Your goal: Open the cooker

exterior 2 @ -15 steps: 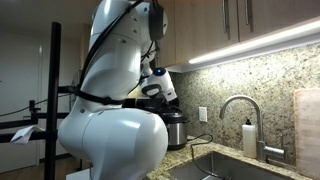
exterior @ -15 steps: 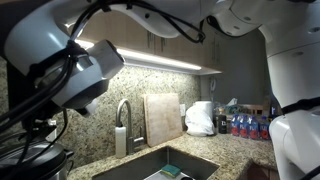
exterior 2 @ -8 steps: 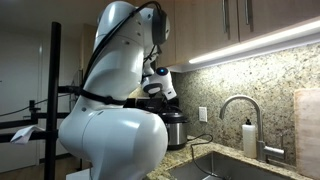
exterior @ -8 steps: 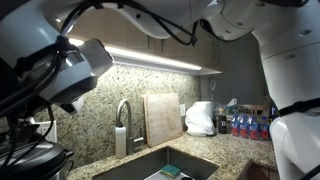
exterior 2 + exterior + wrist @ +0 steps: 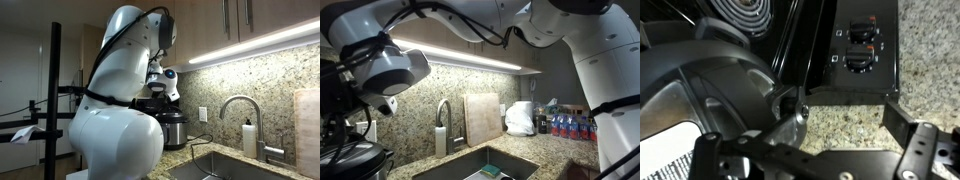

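Observation:
The cooker [image 5: 700, 100] fills the left of the wrist view: a black round body with a silvery rim band, a dark lid and a metal latch piece [image 5: 790, 108] at its edge. It also shows in both exterior views [image 5: 350, 160] [image 5: 172, 128], standing on the granite counter. My gripper [image 5: 830, 135] is open just to the right of the cooker, above bare counter, with nothing between its fingers [image 5: 902, 125]. In an exterior view the gripper [image 5: 160, 88] hangs a little above the cooker.
A black stove panel with knobs [image 5: 862, 48] and a coil burner [image 5: 740, 12] lie behind the cooker. Along the counter are a steel sink [image 5: 500, 165], a faucet [image 5: 443, 115], a cutting board [image 5: 482, 118], a white bag [image 5: 522, 118] and bottles [image 5: 570, 125].
The arm has swung and the wrist has shifted a little towards the cooker side. The jaws stayed open.

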`<state>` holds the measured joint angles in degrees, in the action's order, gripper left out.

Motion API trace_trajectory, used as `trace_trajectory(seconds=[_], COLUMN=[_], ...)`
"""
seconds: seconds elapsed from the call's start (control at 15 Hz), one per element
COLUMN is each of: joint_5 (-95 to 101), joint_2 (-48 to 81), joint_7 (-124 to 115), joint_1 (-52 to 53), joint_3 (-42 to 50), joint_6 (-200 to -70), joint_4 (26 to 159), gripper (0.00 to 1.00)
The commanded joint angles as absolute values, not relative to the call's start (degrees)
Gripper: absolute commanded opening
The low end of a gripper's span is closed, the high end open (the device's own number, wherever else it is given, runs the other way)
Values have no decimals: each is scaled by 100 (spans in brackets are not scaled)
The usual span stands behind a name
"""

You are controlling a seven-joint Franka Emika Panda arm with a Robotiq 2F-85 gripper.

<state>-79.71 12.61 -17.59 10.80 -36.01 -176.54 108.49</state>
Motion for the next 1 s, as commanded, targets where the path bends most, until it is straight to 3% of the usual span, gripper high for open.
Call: trace_trajectory(seconds=[0.0, 0.27, 0.6, 0.8, 0.93], joint_5=[-8497, -8043, -7861, -7807, -7841], joint_2=[531, -213, -756, -898, -657], joint_7=[-1203, -1906, -1660, -1718, -1656], joint_1=[462, 886, 1386, 1490, 1550], joint_3=[-3849, -2941, -2339, -2132, -2133], joint_6=[-16059, -14762, -15259, -14556, -14861], joint_4=[11430, 12094, 12663, 12775, 12561], gripper=[100, 100, 100, 100, 100])
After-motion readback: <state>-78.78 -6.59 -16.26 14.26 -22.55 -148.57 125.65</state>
